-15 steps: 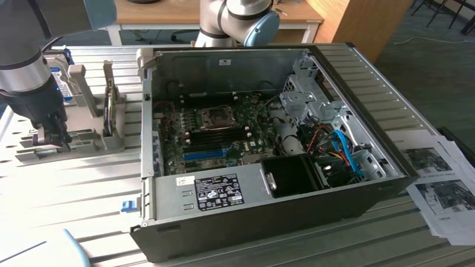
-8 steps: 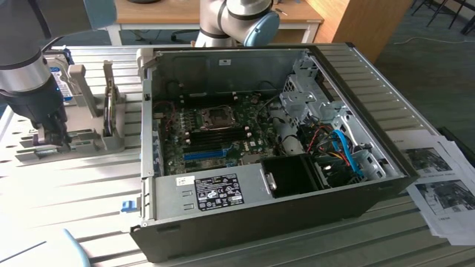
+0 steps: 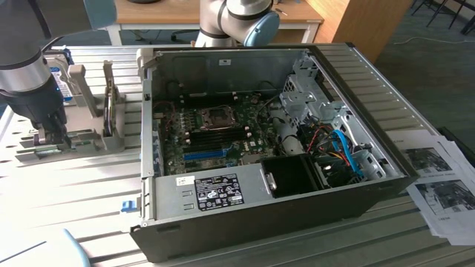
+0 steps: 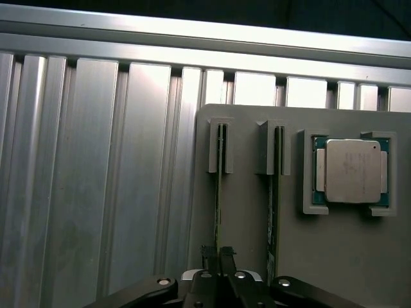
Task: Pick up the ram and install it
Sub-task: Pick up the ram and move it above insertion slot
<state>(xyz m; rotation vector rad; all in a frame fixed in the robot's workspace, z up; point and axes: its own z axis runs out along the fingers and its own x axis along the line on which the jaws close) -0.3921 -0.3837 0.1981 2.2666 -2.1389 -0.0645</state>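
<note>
Silver-grey arm [image 3: 226,16], pale-blue caps [image 3: 261,29], black gripper [image 4: 217,252]

A second stick [image 4: 273,192] stands close beside the ram [image 4: 219,192] the tool [image 4: 218,255] clamps; the ribbed desk [image 4: 83,192] on its other side offers open room.

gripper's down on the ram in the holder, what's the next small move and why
Probably a straight lift along the slot, with no tilt. The gripper looks pinched on the ram, which stands on edge in a guide of the grey holder, with a second stick close beside it. Pulling sideways could bind it or knock the neighbour.
</note>
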